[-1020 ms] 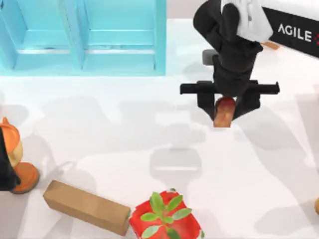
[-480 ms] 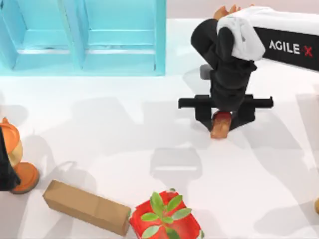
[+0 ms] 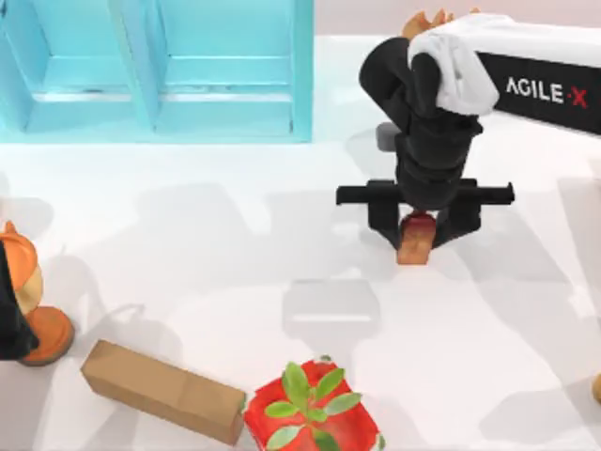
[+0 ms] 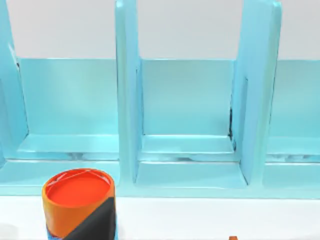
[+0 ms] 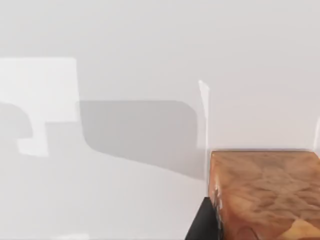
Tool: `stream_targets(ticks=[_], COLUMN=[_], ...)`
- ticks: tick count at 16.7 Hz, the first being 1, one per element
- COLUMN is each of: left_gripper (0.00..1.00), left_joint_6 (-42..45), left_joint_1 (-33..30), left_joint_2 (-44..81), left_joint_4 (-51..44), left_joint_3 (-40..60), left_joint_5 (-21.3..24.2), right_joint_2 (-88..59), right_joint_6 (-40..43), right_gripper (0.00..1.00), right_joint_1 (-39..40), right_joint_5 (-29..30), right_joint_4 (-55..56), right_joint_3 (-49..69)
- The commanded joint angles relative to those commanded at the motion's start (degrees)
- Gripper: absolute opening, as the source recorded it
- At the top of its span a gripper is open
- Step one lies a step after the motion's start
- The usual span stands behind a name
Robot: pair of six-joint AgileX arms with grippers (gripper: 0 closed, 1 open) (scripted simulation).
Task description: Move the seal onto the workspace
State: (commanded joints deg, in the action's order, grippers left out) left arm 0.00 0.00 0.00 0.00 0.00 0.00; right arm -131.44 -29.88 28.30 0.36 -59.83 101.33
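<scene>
our right gripper (image 3: pixel 417 230) has its two fingers pinched on the seal (image 3: pixel 416 239), the dark red top tucked between them and the tan-orange body hanging just below the tips, tilted a little. over the last second we have carried it a short way toward the front edge and lowered it, and in the last half second it has barely moved, so we judge the descent is nearly over. the right wrist view shows the seal's tan-orange base (image 5: pixel 265 192) close above the workspace (image 5: pixel 125 60), with a shadow just beside it; we cannot tell whether the base is touching the white surface yet. outward from the fingers, the light blue shelf cabinet (image 3: pixel 160 70) stands well apart to one side, and the cardboard block (image 3: pixel 161 390) and the red box with the green plant (image 3: pixel 315 409) lie well apart near the front edge. our left arm (image 3: pixel 11 315) sits parked at the table's left edge, its camera facing the cabinet and an orange can (image 4: pixel 79 202). what remains, we think, is settling the seal and letting go.
</scene>
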Motion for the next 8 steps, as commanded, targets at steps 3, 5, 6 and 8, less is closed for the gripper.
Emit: stream_targets(ticks=[3,5,6,8], left_gripper=[1.0,1.0,1.0,1.0], left_joint_6=[0.0,0.0,0.0,0.0], left_joint_1=[0.0,0.0,0.0,0.0], left_joint_2=[0.0,0.0,0.0,0.0], left_joint_4=[0.0,0.0,0.0,0.0], left_joint_3=[0.0,0.0,0.0,0.0], left_joint_5=[0.0,0.0,0.0,0.0], right_joint_2=[0.0,0.0,0.0,0.0], right_joint_6=[0.0,0.0,0.0,0.0], right_gripper=[0.75,0.9,0.98,1.0], right_joint_1=[0.0,0.0,0.0,0.0], right_joint_5=[0.0,0.0,0.0,0.0], right_joint_4=[0.0,0.0,0.0,0.0], right_joint_3=[0.0,0.0,0.0,0.0])
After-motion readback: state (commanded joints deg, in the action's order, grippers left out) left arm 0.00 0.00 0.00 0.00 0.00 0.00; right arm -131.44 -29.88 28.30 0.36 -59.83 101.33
